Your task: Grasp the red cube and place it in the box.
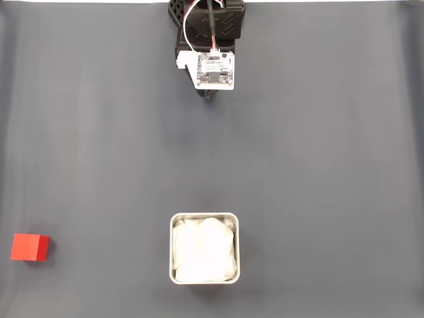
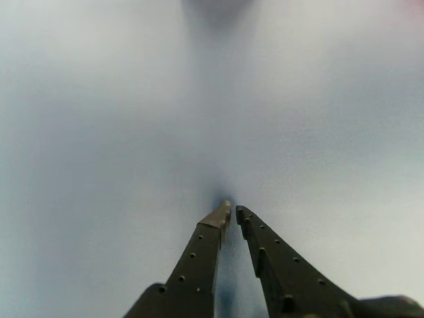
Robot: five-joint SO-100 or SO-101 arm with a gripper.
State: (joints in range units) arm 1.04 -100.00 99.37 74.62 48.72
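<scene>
The red cube (image 1: 30,247) sits alone at the near left of the grey worktop (image 1: 318,165), well apart from the box (image 1: 205,248) at centre, the jaws pressed nearly together far off.

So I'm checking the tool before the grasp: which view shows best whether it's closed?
The wrist view: the tool points at the grey mat, tips nearly touching, holding nothing. In the fixed view its tip barely peeks from beneath the arm's circuit board.

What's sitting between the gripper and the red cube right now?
Nothing: in the fixed view, bare grey table runs from the gripper to the red cube. The box lies off that line.
</scene>
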